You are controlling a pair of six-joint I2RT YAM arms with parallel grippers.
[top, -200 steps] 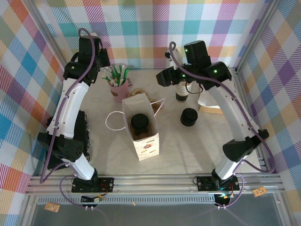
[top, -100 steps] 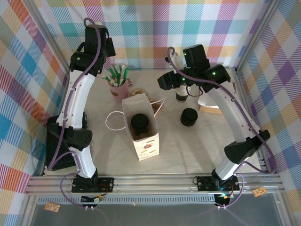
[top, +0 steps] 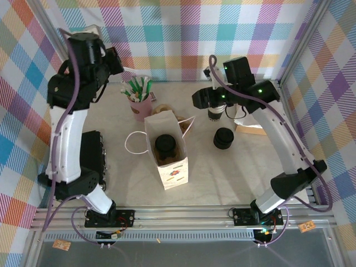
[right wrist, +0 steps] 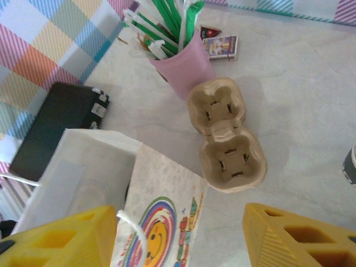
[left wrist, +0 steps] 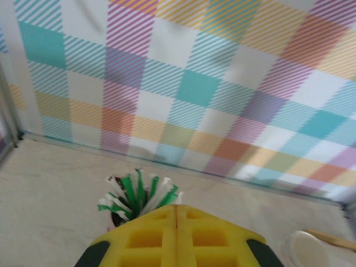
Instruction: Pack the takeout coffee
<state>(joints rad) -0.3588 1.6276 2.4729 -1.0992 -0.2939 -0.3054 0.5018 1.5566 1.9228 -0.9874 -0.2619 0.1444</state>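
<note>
Top external, left to right: a black flat box (top: 92, 151) lies on the pale stone-look worktop (top: 222, 178) beside the left arm, which is reared up at the plaid wall. Left wrist view gives the left end effector (left wrist: 177, 222): yellow gridded fingers pressed together, a thin white straw in them. Next a pink cup (top: 140, 105) of green-white straws (top: 136, 89), upright. Then a white paper bag (top: 167, 154), mouth up, cord handles splayed. The takeout coffee (top: 165, 144) stands inside it, only its round black lid seen. A molded pulp cup carrier (top: 166, 110) sits half hidden behind the bag; right wrist view shows it whole, two wells, plus small printed packets (right wrist: 220, 45). The right end effector (right wrist: 178, 233) is open, fingers wide, nothing between, above the bag edge. A cup stack (top: 216, 111) is partly under that arm, with a squat black round piece (top: 223, 138) near it.
</note>
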